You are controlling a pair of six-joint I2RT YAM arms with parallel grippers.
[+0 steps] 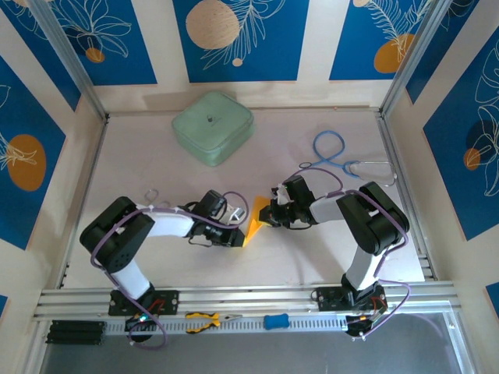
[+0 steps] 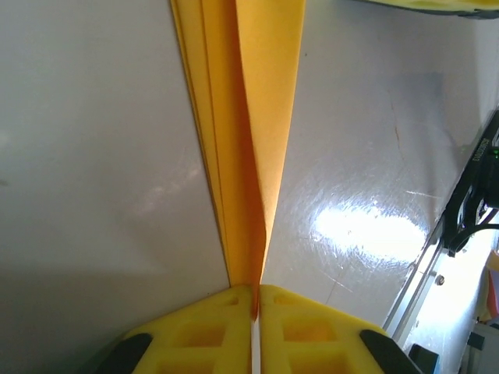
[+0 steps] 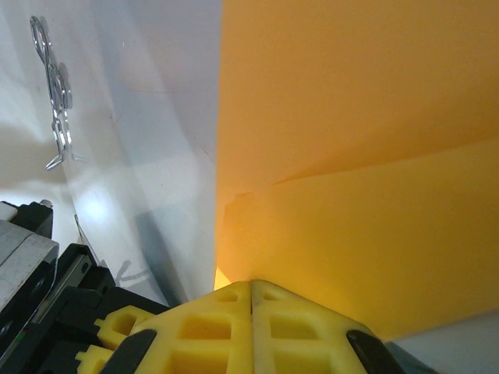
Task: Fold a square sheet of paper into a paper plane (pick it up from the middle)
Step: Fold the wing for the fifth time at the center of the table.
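A: Setting first. Pale grey table (image 1: 156, 156), boxed in by cream walls with blue leaf-print panels (image 1: 273, 47). Far left?

B: Left arm (image 1: 125, 234), elbow bent, forearm reaching toward centre. A small bent wire clip (image 1: 150, 195) lies on the table just behind it. Further back, left of centre, a mint-green case (image 1: 213, 128) sits flat, well apart from both arms.

A: Front rail?

B: Yellow-handled pliers (image 1: 204, 320) lie on it. To their right, apart from them, is a small blue piece (image 1: 275, 320); I cannot tell what it is.

A: Left gripper?

B: Left gripper (image 2: 256, 296): the yellow fingers are pressed together, and the paper's thin edge is pinched in the seam between them. From its wrist camera the layers run away from the fingers in long, straight creases.

A: And the paper itself?

B: The paper (image 1: 255, 227), orange-yellow and folded, is mid-table between the two grippers. From above it shows as a small narrow triangle. Whether its lower edge touches the table, I cannot tell.

A: Right side?

B: Right gripper (image 3: 251, 290): the fingers are closed, pressing on the paper from the opposite side. A broad flat face of it rises past the fingers, with one slanting crease across it. The right arm (image 1: 366, 226) is folded back behind the gripper.

A: Anything beyond?

B: A blue stethoscope lies flat on the table at back right, clear of the arm.
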